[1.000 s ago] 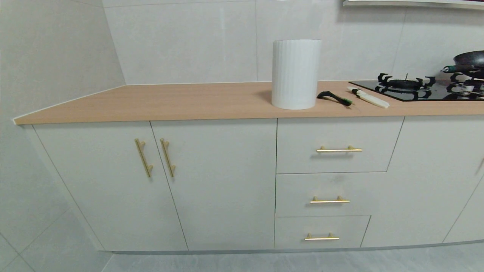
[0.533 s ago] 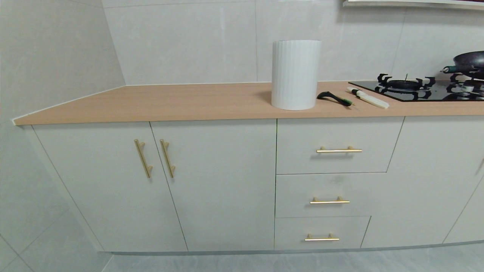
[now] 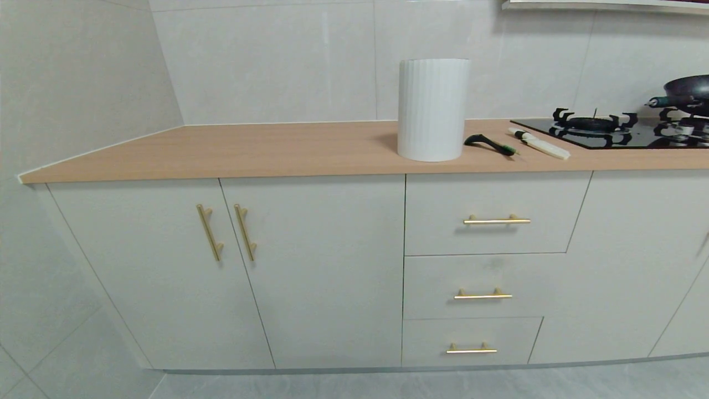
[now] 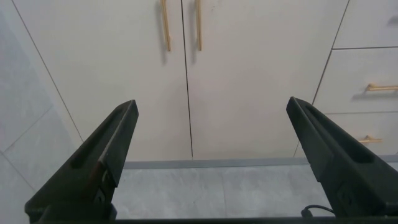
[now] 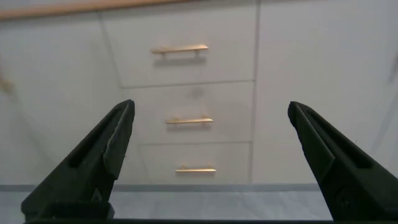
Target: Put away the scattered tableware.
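On the wooden countertop (image 3: 266,149) stands a tall white ribbed holder (image 3: 433,109). To its right lie a black-handled utensil with a green tip (image 3: 491,144) and a white utensil (image 3: 539,143). My left gripper (image 4: 211,112) is open and empty, held low in front of the double cabinet doors (image 4: 186,74). My right gripper (image 5: 211,115) is open and empty, facing the stack of three drawers (image 5: 186,81).
A black gas hob (image 3: 615,130) with a dark pan (image 3: 687,91) sits at the counter's right end. Tiled walls close the back and left. Drawers with gold handles (image 3: 497,220) lie under the holder; grey floor (image 3: 388,385) runs below.
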Controlling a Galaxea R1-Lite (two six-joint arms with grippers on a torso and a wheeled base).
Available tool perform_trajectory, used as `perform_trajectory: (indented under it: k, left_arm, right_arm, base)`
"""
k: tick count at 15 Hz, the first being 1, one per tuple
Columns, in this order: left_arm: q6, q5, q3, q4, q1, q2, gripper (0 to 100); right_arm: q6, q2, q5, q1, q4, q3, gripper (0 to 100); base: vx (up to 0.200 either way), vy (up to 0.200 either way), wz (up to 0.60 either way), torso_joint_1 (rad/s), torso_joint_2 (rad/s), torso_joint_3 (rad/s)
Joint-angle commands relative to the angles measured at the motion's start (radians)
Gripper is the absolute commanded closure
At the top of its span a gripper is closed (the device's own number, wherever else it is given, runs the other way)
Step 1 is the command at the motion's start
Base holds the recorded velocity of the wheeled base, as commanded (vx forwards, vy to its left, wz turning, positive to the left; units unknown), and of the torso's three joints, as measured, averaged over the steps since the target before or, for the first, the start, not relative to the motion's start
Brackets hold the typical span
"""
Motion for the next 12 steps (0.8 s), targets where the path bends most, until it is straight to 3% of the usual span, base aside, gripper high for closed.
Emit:
perform_trajectory:
  k: [1, 4, 7, 12]
  left_arm:
    - [0.000, 0.000, 0.000, 0.001, 0.002, 0.000, 0]
    - [0.000, 0.000, 0.000, 0.000, 0.000, 0.000, 0]
    - [0.001, 0.000, 0.000, 0.000, 0.000, 0.000, 0]
    - [0.001, 0.000, 0.000, 0.000, 0.000, 0.000, 0]
  right_arm:
    - [0.025, 0.264, 0.032, 0.064, 0.042, -0.129, 0]
    - [0.008, 0.609, 0.037, 0.112, 0.034, -0.147, 0]
    - [-0.015, 0.942, 0.046, 0.152, 0.000, -0.270, 0]
    - [-0.012, 1.461, 0.039, 0.152, -0.257, -0.445, 0]
  base:
    - [0.000, 0.000, 0.00, 0.000, 0.00, 0.000]
    - [0.000, 0.000, 0.00, 0.000, 0.00, 0.000]
    - [0.000, 0.000, 0.00, 0.000, 0.00, 0.000]
    - [0.000, 0.000, 0.00, 0.000, 0.00, 0.000]
